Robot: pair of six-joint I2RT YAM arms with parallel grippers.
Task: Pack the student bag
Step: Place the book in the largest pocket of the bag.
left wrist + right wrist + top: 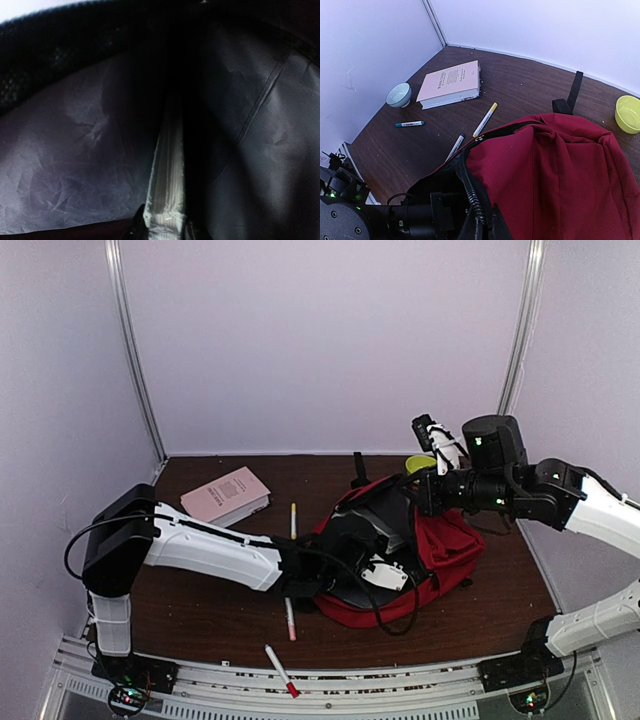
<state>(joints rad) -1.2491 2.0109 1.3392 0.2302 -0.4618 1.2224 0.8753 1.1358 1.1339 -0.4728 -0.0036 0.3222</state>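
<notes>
The bag (450, 540) is the big red thing lying on the bench (200, 610), with its mouth gaping toward my left side. My left arm is buried in that mouth and my right arm is at the bag's upper rim.

The trouble I can see coming: if my right grip slips off the rim, the flap drops onto my left arm and the opening closes on it. Push too hard with the left and the whole bag slides across the bench, because nothing else pins it.

Next in size is the pink book (226, 495), flat on the bench well off the bag's mouth side. Inside the bag is a white-paged book (167, 165), page edges toward my camera, with grey lining on both sides. It could catch in a fold of that lining and jam, or tip over while I'm not gripping it.

A yellow bowl (628, 113) sits beyond the bag's far end. A yellow-capped marker (485, 120) lies just beside the mouth, where my left arm or its cable could roll it away.

Now the jaws. My left jaws (165, 227) are partly open around the near end of the white-paged book, one finger beside each cover. My right jaws (481, 227) look pinched on the bag's zipper rim, though only their tips show, so that's my best reading.
</notes>
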